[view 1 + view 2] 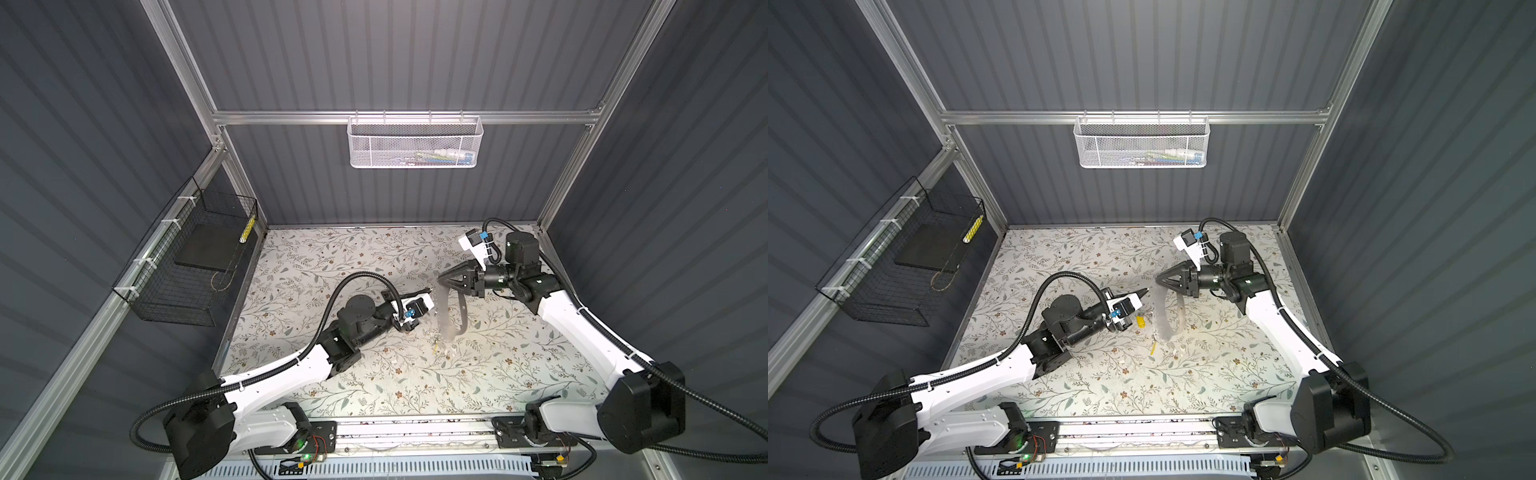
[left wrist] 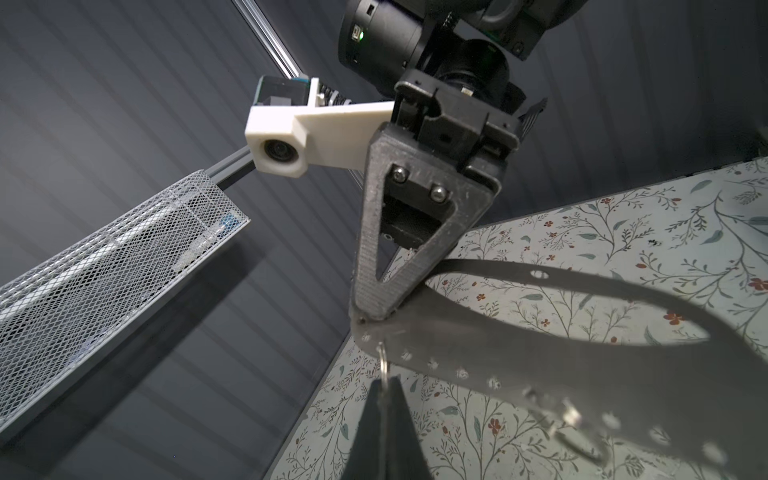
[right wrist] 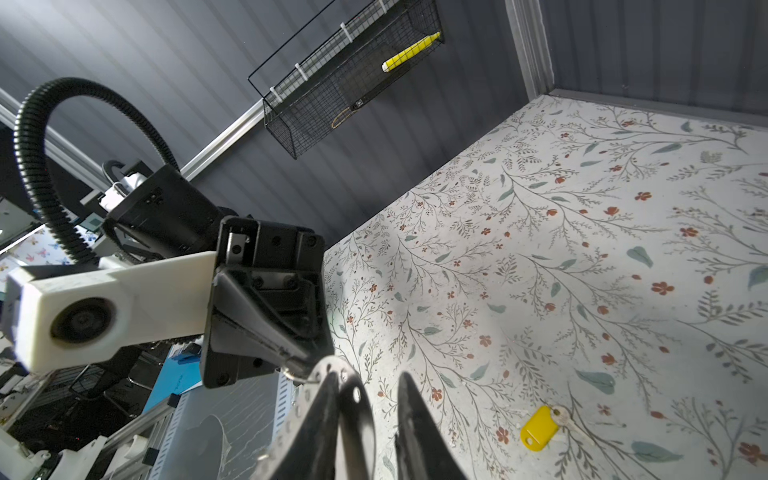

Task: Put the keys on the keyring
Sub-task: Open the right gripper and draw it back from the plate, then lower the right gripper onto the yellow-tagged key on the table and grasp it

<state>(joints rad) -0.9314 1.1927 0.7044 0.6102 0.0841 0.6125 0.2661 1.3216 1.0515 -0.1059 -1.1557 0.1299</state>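
White arms (image 1: 286,372), black joints (image 1: 358,312), ribbed cables (image 1: 360,276).

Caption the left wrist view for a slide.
Left gripper pinching a small silver ring at the keyring rim, right gripper at its end, over the floral table.

One table (image 1: 374,399). Two arms: left arm (image 1: 274,376), right arm (image 1: 575,328). Each carries one gripper and one camera – so two grippers, left gripper (image 1: 1144,291) and right gripper (image 1: 1158,279), and two cameras, left camera (image 1: 1128,303) and right camera (image 1: 1188,240). One keyring (image 2: 478,349). Two keys (image 1: 1140,321) (image 1: 1153,347), both yellow, show in a top view. Two small metal rings (image 2: 384,361). Two baskets: one white basket (image 1: 374,145), its contents too jumbled to count, and one black basket (image 1: 174,307) – in it one slab (image 1: 205,245), one yellow stick (image 1: 248,228) and one cord loop (image 1: 221,280).
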